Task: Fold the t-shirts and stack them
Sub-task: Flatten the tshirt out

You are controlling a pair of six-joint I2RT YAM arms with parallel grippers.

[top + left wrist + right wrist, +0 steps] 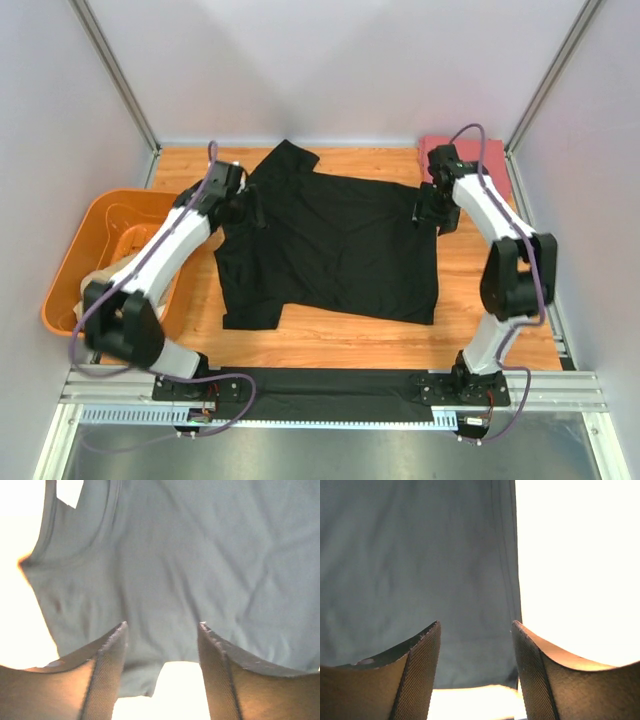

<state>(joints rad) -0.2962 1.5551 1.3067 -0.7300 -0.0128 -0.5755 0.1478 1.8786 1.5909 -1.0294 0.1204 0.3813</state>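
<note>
Black shirt (340,240) lies spread flat mid-surface (330,338). Its long axis runs L–R across the robot's front, neck end toward the L arm, hem end toward the R arm. One sleeve sticks out on the far side. The other is at the near-left corner and looks a bit rumpled.

L gripper (248,208) sits at the neck edge. Wrist cam shows its fingers (107,650) apart w/ nothing pinched betw. them. Cloth lies just below, and the white neck label (69,492) is ahead and off to one side. So it's open and holding nothing.

R gripper (428,212) sits at the opposite edge, toward the far end of the hem. Its fingers (422,650) are also spread. The shirt's edge runs straight ahead betw. them, w/ bare surface on one side. It's open too and grips nothing.

Key relation: the shirt lies between the two grippers, one at each end, so neither arm should need to cross over. L is nearer the neck and sleeves, R nearer the hem. W/ the axis L–R, a lengthwise fold prob. means both grippers pinching their own end and moving in parallel, far edge to near edge. A halving fold would have R carry the hem over toward the neck.

Red shirt (440,150) lies at the far-right corner, just behind the R gripper, and is likely the stack spot. Tan cloth (98,278) is in the orange tub (65,265) at the L, not yet out.
</note>
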